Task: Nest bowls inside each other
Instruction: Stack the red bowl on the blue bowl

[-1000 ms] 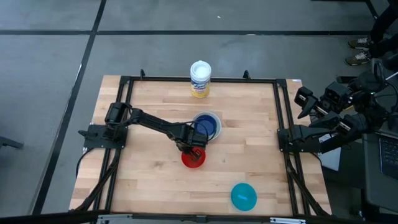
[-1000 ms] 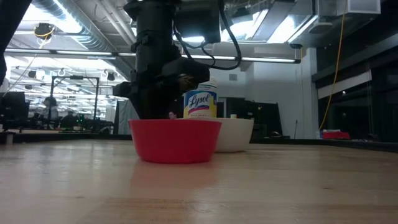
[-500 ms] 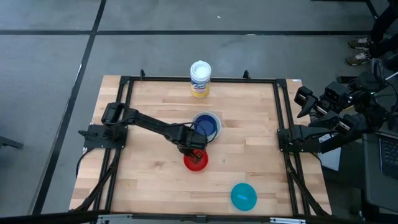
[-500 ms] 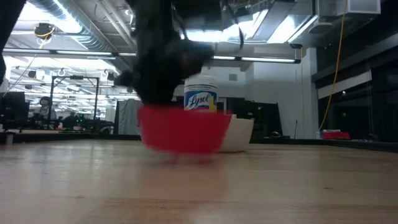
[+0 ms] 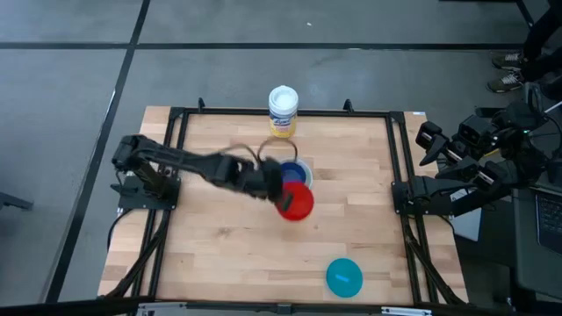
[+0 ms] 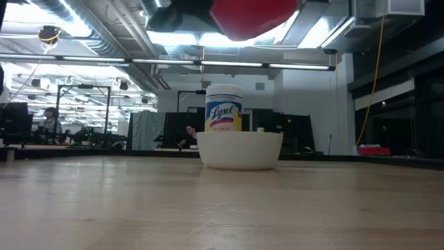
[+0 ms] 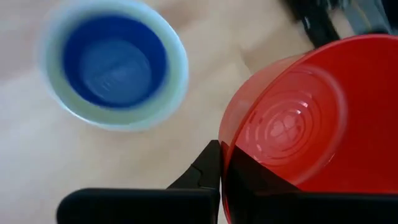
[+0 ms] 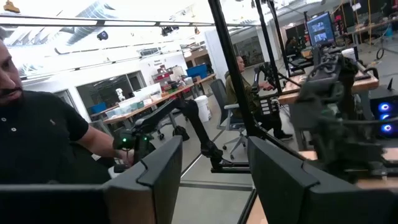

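A red bowl (image 5: 296,201) hangs high above the table's middle, with my left gripper (image 5: 274,189) shut on its rim; the low view shows the red bowl (image 6: 253,14) at the top of the picture. Just beyond it a dark blue bowl (image 7: 115,62) sits nested in a white bowl (image 6: 241,149) that rests on its base on the wood. A teal bowl (image 5: 344,276) stands alone near the front edge. My right gripper (image 8: 211,186) waits open, raised off the table's right edge. My left gripper pinches the red bowl's rim (image 7: 222,146) on the side nearest the arm, one finger (image 7: 208,171) outside the wall and the other inside the hollow. The fingers slant down from the table's left. The bowl is lifted clear and tipped, its opening turned partly toward the wrist.
A white canister with a yellow label (image 5: 283,111) stands at the far edge, behind the white bowl. A black frame (image 5: 176,175) borders the tabletop. Bare wood lies to the left and front of the bowls.
My left gripper has risen steeply from the table with the red bowl and drifted toward the far right, nearer the white bowl. The bowl, standing on the wood a second ago, now hangs clear and tipped. The gripper has tilted up from pointing steeply down.
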